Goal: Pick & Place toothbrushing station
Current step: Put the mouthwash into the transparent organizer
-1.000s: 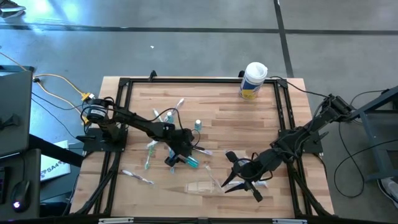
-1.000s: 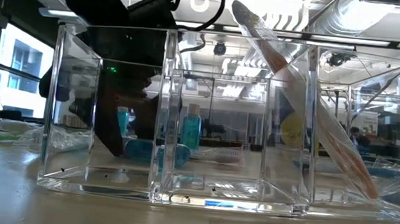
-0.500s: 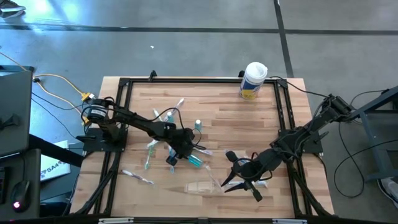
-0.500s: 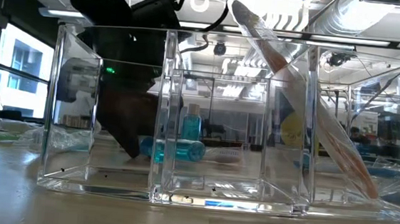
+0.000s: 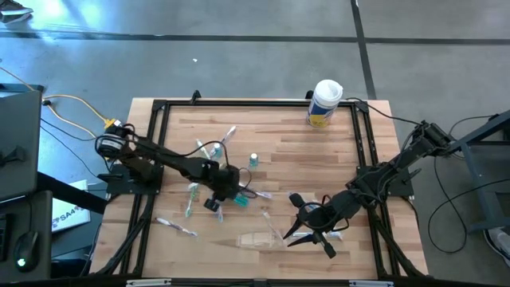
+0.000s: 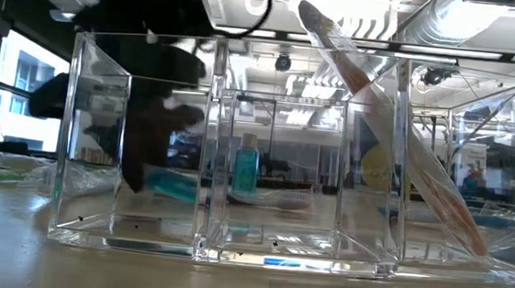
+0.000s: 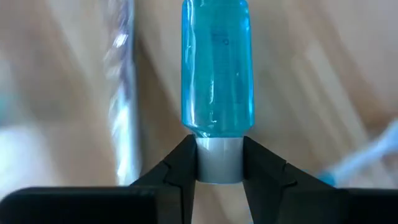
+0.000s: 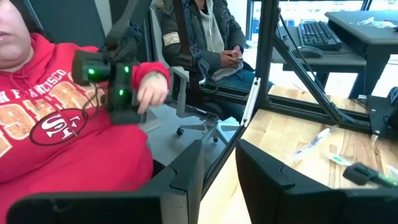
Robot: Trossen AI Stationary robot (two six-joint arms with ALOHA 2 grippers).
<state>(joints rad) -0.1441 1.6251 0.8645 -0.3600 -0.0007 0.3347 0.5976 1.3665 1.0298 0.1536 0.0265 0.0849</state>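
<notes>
We see a wooden table (image 5: pixel 287 151) carrying a white canister (image 5: pixel 324 104) at one o'clock, scattered toothbrushes (image 5: pixel 191 199) at nine, a clear holder (image 5: pixel 256 239) at six.

Lighting is even and bright from overhead; ceiling lamps glare through the clear holder (image 6: pixel 293 156) in the low view. The left arm (image 6: pixel 143 71) behind the holder is smeared by motion blur. In the left wrist view the table (image 7: pixel 311 74) around the sharp blue tube (image 7: pixel 216 68) is out of focus.
</notes>
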